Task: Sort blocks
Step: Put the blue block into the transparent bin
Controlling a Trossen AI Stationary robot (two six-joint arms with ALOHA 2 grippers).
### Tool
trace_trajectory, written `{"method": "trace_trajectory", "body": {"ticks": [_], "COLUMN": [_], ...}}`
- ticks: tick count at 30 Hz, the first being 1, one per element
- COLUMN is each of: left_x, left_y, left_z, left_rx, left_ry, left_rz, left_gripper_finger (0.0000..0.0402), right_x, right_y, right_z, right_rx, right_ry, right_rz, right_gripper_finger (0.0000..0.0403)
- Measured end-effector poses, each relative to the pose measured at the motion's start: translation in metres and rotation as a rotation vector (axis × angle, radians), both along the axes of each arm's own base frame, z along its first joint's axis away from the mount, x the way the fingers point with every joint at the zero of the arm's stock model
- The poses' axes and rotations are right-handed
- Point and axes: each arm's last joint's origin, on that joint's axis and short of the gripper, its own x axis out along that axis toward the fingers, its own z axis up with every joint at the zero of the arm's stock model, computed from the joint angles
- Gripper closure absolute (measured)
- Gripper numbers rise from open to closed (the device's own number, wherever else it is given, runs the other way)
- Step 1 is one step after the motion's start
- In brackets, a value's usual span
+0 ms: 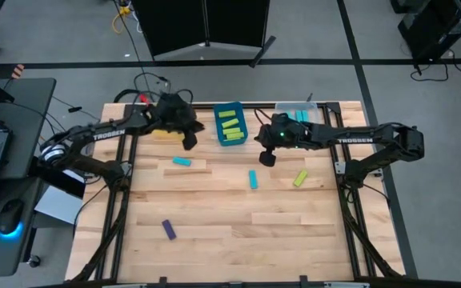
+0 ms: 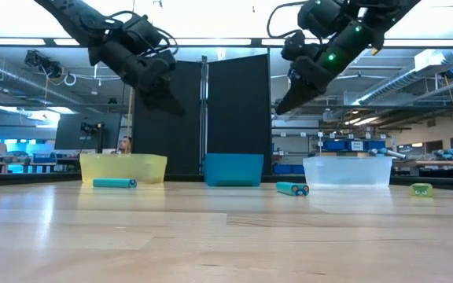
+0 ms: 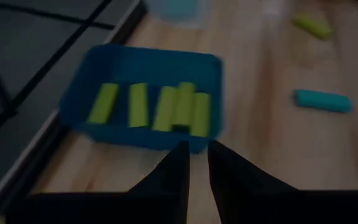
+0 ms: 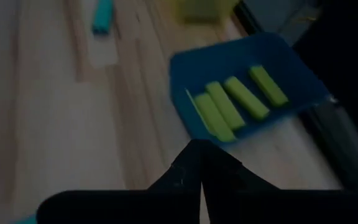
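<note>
**Both grippers raised beside the blue bin, blocks on table and in bins**

High view: The blue bin [image 1: 230,124] is seen at the far middle of the table [image 1: 230,240], with several lime blocks [image 1: 230,126] inside. The left gripper [image 1: 189,141] is placed just left of this bin, the right gripper [image 1: 267,158] just right of it. A yellow bin [image 1: 165,134] is mostly hidden under the left arm, and a clear bin [image 1: 298,112] stands at the far right with two cyan blocks [image 1: 301,117] in it. On the table, a cyan block [image 1: 182,162] lies left of centre, a second cyan block [image 1: 253,178] near the middle, a lime block [image 1: 300,178] to the right, and a purple block [image 1: 169,230] at the near left.

Low view: Both grippers are held well above the table, and nothing is seen hanging from them. The three bins stand in a row at the far side, with loose blocks lying in front.

Left wrist view: The left fingers [image 3: 178,171] are nearly together, with only a thin gap, and no block is seen between them. Five lime blocks are counted in the blue bin beyond.

Right wrist view: The right fingers [image 4: 194,163] are pressed together, with nothing held. The blue bin is seen beyond the tips.
</note>
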Motion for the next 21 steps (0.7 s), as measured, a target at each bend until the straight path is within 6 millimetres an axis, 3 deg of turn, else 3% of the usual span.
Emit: {"method": "trace_trajectory", "body": {"ticks": [8, 15, 21], "left_x": [0.012, 0.018, 0.017], "left_y": [-0.021, -0.031, -0.037], "left_z": [-0.003, -0.003, -0.021], "left_rx": [0.006, 0.027, 0.038], "left_ry": [-0.024, -0.039, -0.179], "left_rz": [-0.102, -0.152, -0.191], "left_gripper_finger": [0.0337, 0.0337, 0.0337], "right_x": [-0.004, -0.003, 0.0], "right_y": [0.003, 0.011, 0.027], "right_z": [-0.023, -0.024, -0.025], "right_rx": [0.109, 0.188, 0.225], "right_ry": [-0.135, -0.165, -0.171], "right_rz": [-0.051, -0.091, -0.126], "right_gripper_finger": [0.0382, 0.0368, 0.036]}}
